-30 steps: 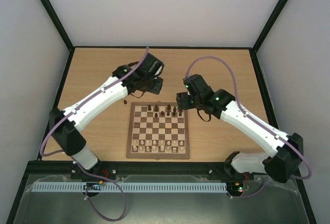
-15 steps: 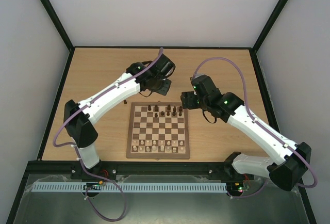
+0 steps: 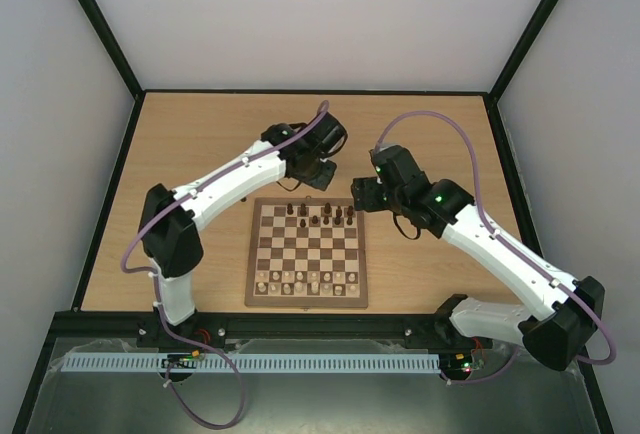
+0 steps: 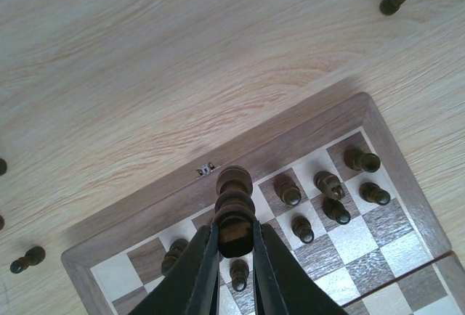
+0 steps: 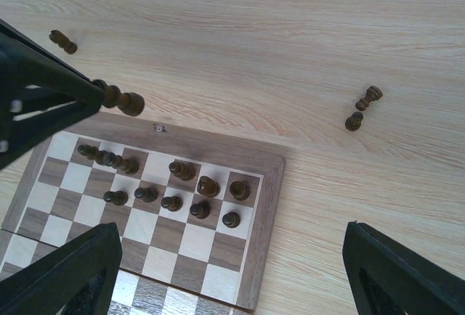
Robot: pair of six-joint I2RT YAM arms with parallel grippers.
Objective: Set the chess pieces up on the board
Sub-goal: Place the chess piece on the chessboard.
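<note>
My left gripper point(image 4: 235, 232) is shut on a dark brown chess piece point(image 4: 235, 197), held above the far row of the board point(image 4: 290, 142). The right wrist view shows that held piece point(image 5: 120, 99) sticking out of the left fingers over the board's far edge point(image 5: 218, 148). Several dark chess pieces point(image 5: 174, 184) stand on the two far rows. My right gripper point(image 5: 231, 234) is open and empty above the board's far right corner. From above, the left gripper point(image 3: 316, 178) and right gripper point(image 3: 360, 194) flank the board's far edge point(image 3: 307, 200).
Loose dark pieces lie on the tabletop beyond the board: two point(image 5: 363, 108) to the far right and two point(image 5: 63, 41) to the far left, also one point(image 4: 27, 258) near the board's left corner. Pale pieces point(image 3: 305, 282) fill the near rows.
The left arm has swung right, carrying its piece to the board's far edge. The right gripper has drawn back slightly from the board and opened wider.
</note>
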